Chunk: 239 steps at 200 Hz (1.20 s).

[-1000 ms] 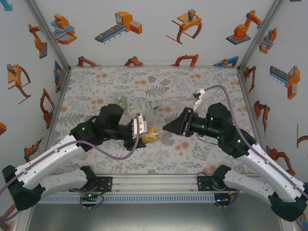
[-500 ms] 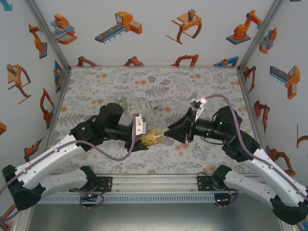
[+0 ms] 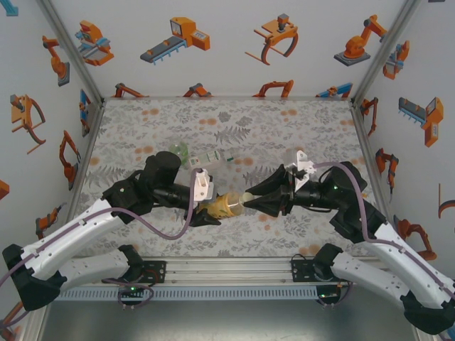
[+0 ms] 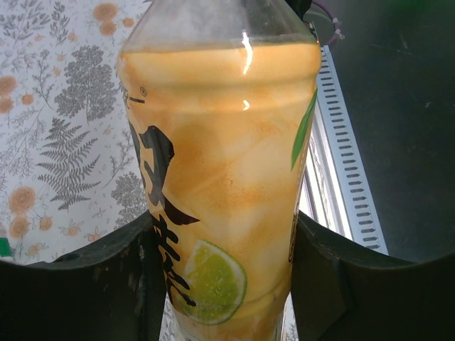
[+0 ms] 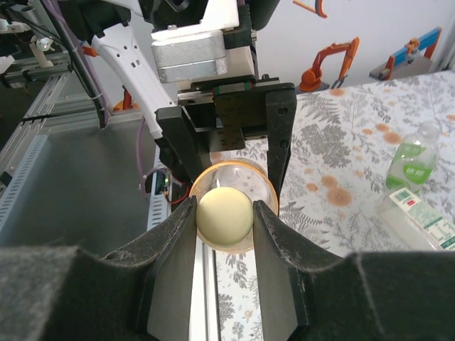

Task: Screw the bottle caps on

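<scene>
The floral desk (image 3: 284, 121) carries two of the bottles well behind the arms: a clear bottle (image 5: 419, 217) lying on its side and a squat green-tinted bottle (image 5: 411, 160) just beside it.

The amber bottle (image 4: 220, 213) is held off the desk, tipped roughly level between the two arms. The left gripper (image 4: 224, 241) is clamped across its labelled middle, one finger on each side. It looks like thin, light plastic under a glossy label film, so I judge it likely to dent under a hard squeeze and to slip round once torque comes on. The mid-body, where the wall is widest and straightest, seems the right hold.

The right gripper (image 5: 224, 227) is closed on a pale cap (image 5: 225, 213), pinched at its rim and centred on the bottle's mouth (whether the threads have caught I cannot tell). The cap is small and probably stiff but smooth. A firm grip square across its width should suit it, since a skewed one invites cross-threading.
</scene>
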Motion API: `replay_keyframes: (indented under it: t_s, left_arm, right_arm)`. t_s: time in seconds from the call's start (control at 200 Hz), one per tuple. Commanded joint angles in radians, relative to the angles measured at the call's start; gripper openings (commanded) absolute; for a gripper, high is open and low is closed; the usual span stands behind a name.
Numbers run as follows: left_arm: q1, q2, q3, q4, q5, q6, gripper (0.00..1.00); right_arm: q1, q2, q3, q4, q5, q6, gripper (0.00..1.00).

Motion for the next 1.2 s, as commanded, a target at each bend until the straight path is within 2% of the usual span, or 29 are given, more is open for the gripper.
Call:
replay_keyframes:
  t_s: [0.0,0.225,0.446,0.626,0.741,0.866,1.192]
  left_arm:
    - [-0.005,-0.017,0.032,0.034,0.023,-0.011,0.0]
    - [-0.005,-0.04,-0.007,0.0,-0.073,-0.013,0.0]
    - [-0.004,-0.109,-0.073,0.009,-0.131,-0.048,0.0]
    - [-0.003,-0.175,-0.096,-0.002,-0.174,-0.073,0.0]
    - [-0.004,-0.209,-0.103,0.005,-0.199,-0.085,0.0]
    - [-0.004,-0.224,-0.093,0.002,-0.213,-0.091,0.0]
    - [-0.004,-0.224,-0.081,-0.005,-0.214,-0.1,0.0]
  right_arm:
    - [0.011,-0.026,-0.011,0.057,0.003,-0.043,0.0]
    - [0.011,-0.053,0.023,-0.039,0.189,-0.069,0.0]
    - [0.009,-0.018,0.024,-0.136,0.467,-0.036,0.0]
    - [0.004,0.098,-0.024,-0.237,0.841,0.163,0.0]
    - [-0.009,0.198,-0.078,-0.255,0.988,0.298,0.0]
    - [-0.043,0.311,-0.126,-0.248,1.024,0.436,0.0]
    - [-0.064,0.625,-0.17,-0.108,1.007,0.494,0.0]
